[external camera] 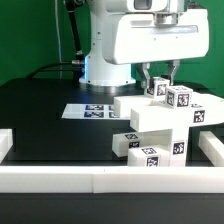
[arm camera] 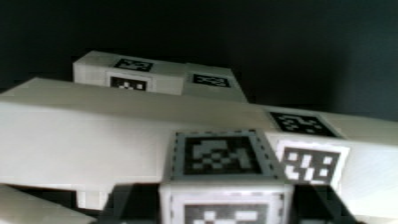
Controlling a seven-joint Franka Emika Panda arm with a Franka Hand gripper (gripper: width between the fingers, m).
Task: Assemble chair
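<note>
The chair is a cluster of white tagged parts (external camera: 158,125) at the exterior view's right of the black table. A short white block (arm camera: 221,168) with square tags on its faces stands on a wide flat panel (arm camera: 107,125). My gripper (external camera: 161,84) has come straight down over this block, and both dark fingers (arm camera: 125,207) press against its sides, so the gripper (arm camera: 222,208) is shut on it. A second tagged block (arm camera: 157,72) lies just in front of the held one. More blocks (external camera: 150,148) lie in front of the pile.
The marker board (external camera: 92,110) lies flat on the table to the exterior view's left of the parts. Long low white border rails run along the front (external camera: 100,180), the left (external camera: 5,145) and the right (external camera: 210,150). The arm's white base (external camera: 105,60) stands behind.
</note>
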